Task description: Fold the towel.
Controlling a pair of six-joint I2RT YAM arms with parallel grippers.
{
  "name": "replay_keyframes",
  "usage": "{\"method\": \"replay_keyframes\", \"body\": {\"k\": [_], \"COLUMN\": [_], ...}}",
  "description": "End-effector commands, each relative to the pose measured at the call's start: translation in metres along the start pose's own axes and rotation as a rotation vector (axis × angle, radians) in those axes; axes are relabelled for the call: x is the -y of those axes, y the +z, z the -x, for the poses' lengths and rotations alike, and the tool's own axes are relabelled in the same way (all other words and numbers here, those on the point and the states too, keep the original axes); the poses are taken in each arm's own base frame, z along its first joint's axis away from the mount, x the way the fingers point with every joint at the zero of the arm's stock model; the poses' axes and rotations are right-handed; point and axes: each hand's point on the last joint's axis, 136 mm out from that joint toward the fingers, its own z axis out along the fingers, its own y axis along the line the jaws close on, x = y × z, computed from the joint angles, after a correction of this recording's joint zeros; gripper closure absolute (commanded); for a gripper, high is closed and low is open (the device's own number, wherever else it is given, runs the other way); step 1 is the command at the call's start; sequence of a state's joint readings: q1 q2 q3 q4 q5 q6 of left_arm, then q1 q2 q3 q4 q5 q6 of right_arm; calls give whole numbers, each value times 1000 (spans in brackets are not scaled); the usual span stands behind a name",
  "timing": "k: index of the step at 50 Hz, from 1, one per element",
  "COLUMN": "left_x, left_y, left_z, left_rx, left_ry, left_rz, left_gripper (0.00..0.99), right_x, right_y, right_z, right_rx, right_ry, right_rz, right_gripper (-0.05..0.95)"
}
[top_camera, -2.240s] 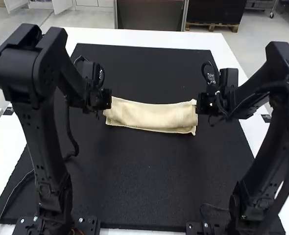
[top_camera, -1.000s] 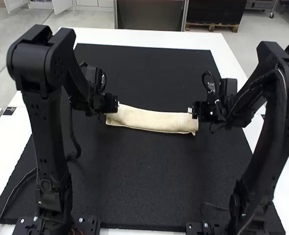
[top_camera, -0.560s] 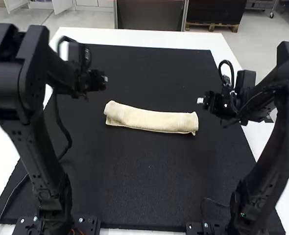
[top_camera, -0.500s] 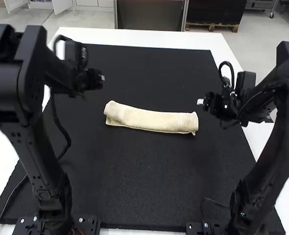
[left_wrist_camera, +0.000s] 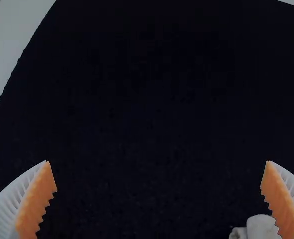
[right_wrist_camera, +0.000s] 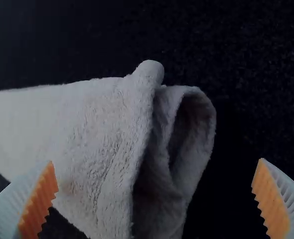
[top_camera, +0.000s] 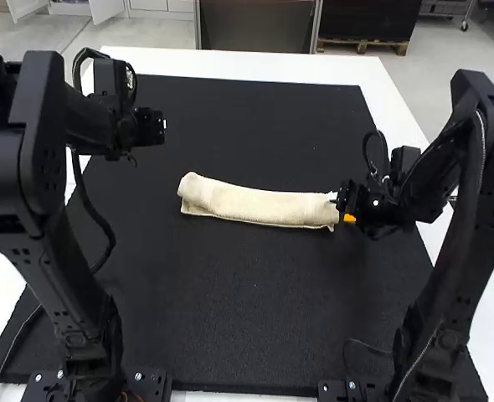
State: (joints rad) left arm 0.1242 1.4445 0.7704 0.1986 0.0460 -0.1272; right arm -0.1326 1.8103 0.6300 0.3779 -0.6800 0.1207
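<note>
Right gripper [top_camera: 341, 207] is open at the towel's near-right end, just right of centre in my high view, and I see its white ribbed fingers standing well apart in the right wrist view, orange pads [right_wrist_camera: 39, 201] facing each other. One finger overlaps the towel in that wrist view; I can't tell whether it touches the cloth, but nothing is pinched between the two. The towel [top_camera: 259, 204] lies across the middle of the high view as a long, narrow cream strip, folded over on itself, its left end a little higher in the frame than its right. Up close from the right wrist, I make out layers at that end, with one fold standing slightly open as a rounded loop. Over in the upper left of the high view, I have the left gripper [top_camera: 162, 126] above the black mat [top_camera: 255, 318], apart from the towel. Its fingers are also spread and hold nothing, and a small pale bit of cloth shows beside one of them in the left wrist view. Under the mat I can see the white table [top_camera: 230, 64], showing along the upper edge and both sides.
</note>
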Motion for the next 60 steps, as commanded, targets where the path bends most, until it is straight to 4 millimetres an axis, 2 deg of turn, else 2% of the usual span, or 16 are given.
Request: {"method": "replay_keyframes", "body": {"k": [1,8,13,30,37,41,55,57,60], "left_x": [2,2,2,1,1,1,1,1,1], "left_y": [-10,-9,-10,-13,-14,-14,-15,-15,-16], "left_z": [18,18,18,28,25,25,34,34,38], "left_rx": [52,52,55,75,64,64,83,83,87], "left_ry": [13,10,6,2,1,1,-6,-8,-9], "left_rz": [-8,-8,-8,-7,-5,-5,-6,-7,-8], "left_gripper": [34,34,34,34,34,34,34,34,34], "right_x": [-15,-33,-35,-18,-15,-14,3,8,13], "right_y": [4,11,13,23,28,30,34,34,36], "right_z": [10,5,6,-11,-16,-18,-25,-27,-32], "right_rx": [6,-24,-25,-66,-80,-86,-96,-98,-109], "right_ry": [-11,-37,-41,2,2,7,28,30,24], "right_rz": [55,109,112,89,84,83,31,14,-5], "right_gripper": [5,28,30,26,38,105,480,554,730]}}
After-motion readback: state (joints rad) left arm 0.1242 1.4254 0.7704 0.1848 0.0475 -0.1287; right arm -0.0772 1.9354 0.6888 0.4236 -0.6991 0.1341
